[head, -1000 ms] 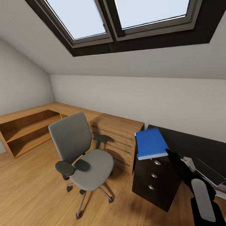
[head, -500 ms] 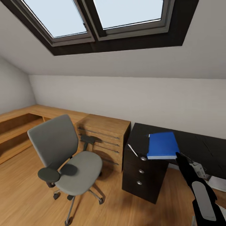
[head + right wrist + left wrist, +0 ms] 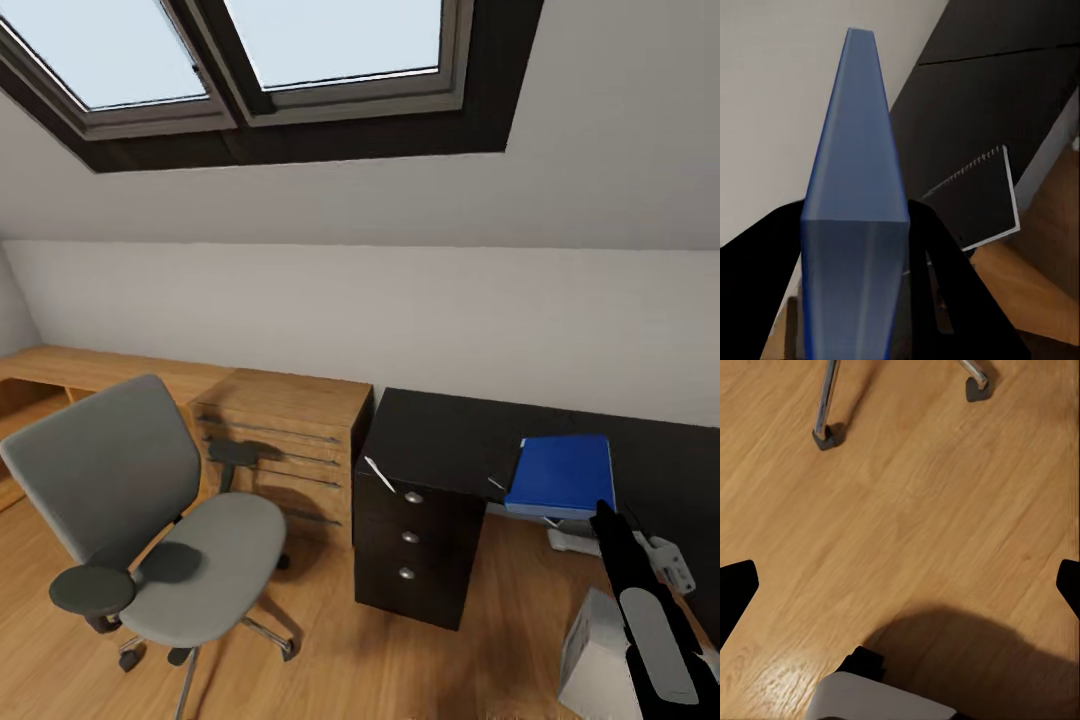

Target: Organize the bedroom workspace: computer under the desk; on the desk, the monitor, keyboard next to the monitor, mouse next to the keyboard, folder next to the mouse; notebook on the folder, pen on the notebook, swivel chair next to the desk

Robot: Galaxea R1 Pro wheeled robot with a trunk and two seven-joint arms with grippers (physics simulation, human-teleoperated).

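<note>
Grey cloth swivel chair (image 3: 150, 520), glossy black desk (image 3: 450, 440), smooth blue folder (image 3: 562, 475), wood-grain floor (image 3: 907, 510).

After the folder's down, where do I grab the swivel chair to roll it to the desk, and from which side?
Probably the top edge of the swivel chair's tall backrest, from behind it. The back stands upright with a thin free upper edge the fingers can close over. The seat and armrest pads look too broad. The right gripper is shut on the folder, so the left arm is free.
</note>
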